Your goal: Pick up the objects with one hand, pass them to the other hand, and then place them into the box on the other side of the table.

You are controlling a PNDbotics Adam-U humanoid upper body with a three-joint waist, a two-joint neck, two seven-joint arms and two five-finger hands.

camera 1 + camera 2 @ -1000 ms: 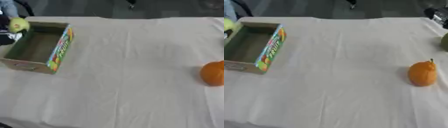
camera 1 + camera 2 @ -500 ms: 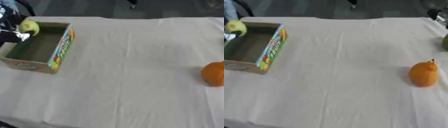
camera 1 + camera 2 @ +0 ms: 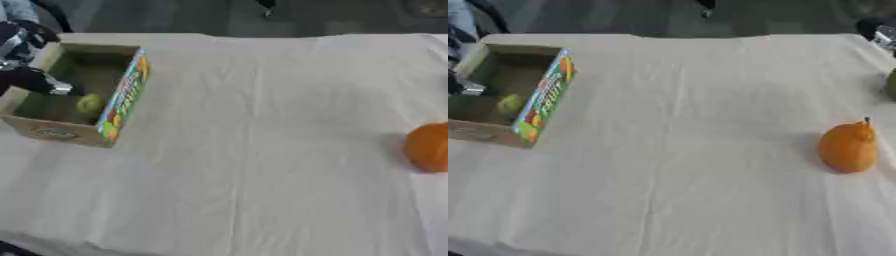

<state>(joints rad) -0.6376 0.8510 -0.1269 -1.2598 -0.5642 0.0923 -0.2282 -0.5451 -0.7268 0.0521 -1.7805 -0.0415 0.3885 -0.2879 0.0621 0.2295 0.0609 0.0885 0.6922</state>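
A cardboard box [image 3: 80, 95] with a bright printed side sits at the left edge of the table [image 3: 262, 150], which is covered with a pale cloth. The box is open at the top, and its long printed wall faces the middle of the table. A small yellow-green fruit [image 3: 89, 103] lies inside the box, on its floor near the printed wall and toward the near end.

The left hand [image 3: 33, 82] comes in from the left edge and reaches over the far-left rim into the box. A dark finger with a silver tip ends just beside the fruit. Whether it touches the fruit cannot be told, nor whether the fingers are straight or curled, since most of the hand is cut off by the frame.

An orange fruit [image 3: 848, 147] with a short stem stands on the cloth near the right edge, well apart from the box. Between the two lies a wide stretch of bare cloth running from the near edge to the far edge. At the far right corner a dark and silver part [image 3: 878, 34] shows, too little to make out; just below it a greenish shape [image 3: 891, 84] sits at the very edge.
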